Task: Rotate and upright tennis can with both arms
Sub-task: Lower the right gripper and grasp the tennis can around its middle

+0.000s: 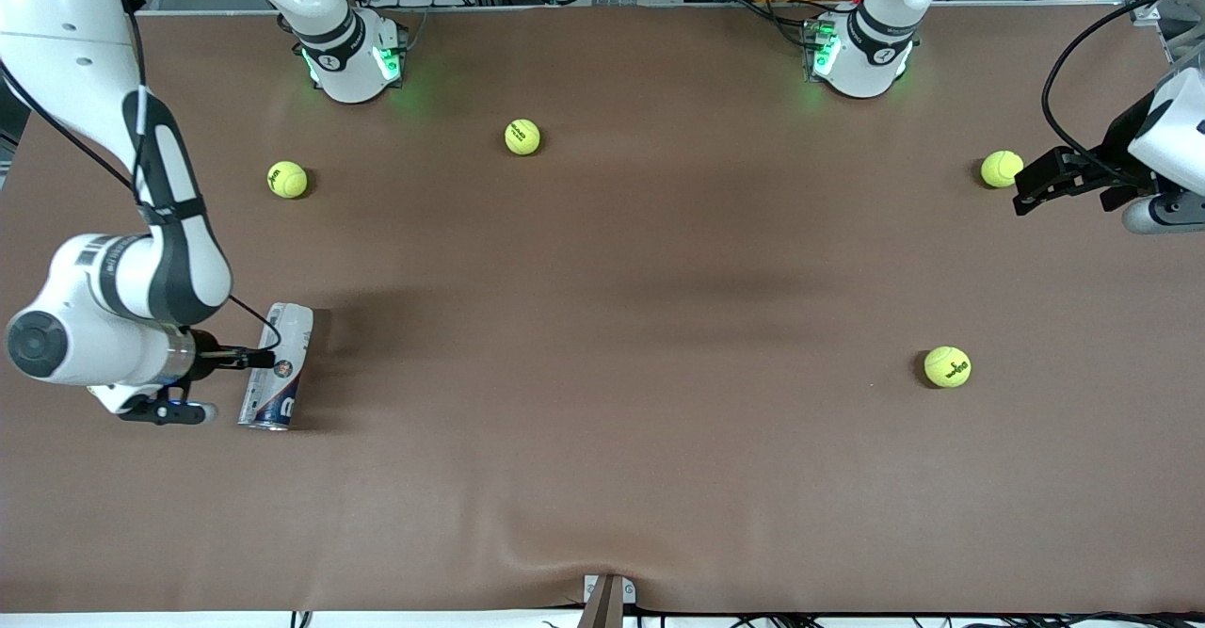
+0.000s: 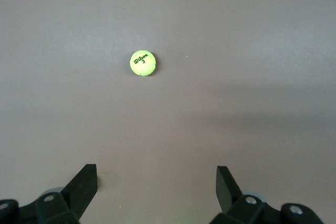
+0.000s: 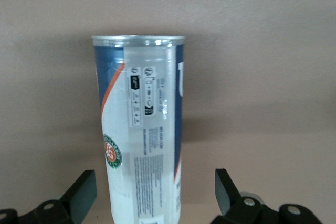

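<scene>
The tennis can (image 1: 288, 327) lies on its side on the brown table (image 1: 602, 477) at the right arm's end, its length running toward the front camera. My right gripper (image 1: 258, 361) is low at the can's middle. In the right wrist view the can (image 3: 142, 114) shows its white and navy label, red logo and silvery rim. My right gripper (image 3: 155, 184) is open there, one finger on each side of the can with a gap on both. My left gripper (image 1: 1036, 185) is open and empty over the table at the left arm's end, and shows open in the left wrist view (image 2: 156, 174).
Several yellow-green tennis balls lie on the table: one (image 1: 287, 179) and another (image 1: 522, 136) near the arm bases, one (image 1: 1002, 169) beside my left gripper, one (image 1: 947, 366) nearer the front camera. The left wrist view shows a ball (image 2: 143, 63).
</scene>
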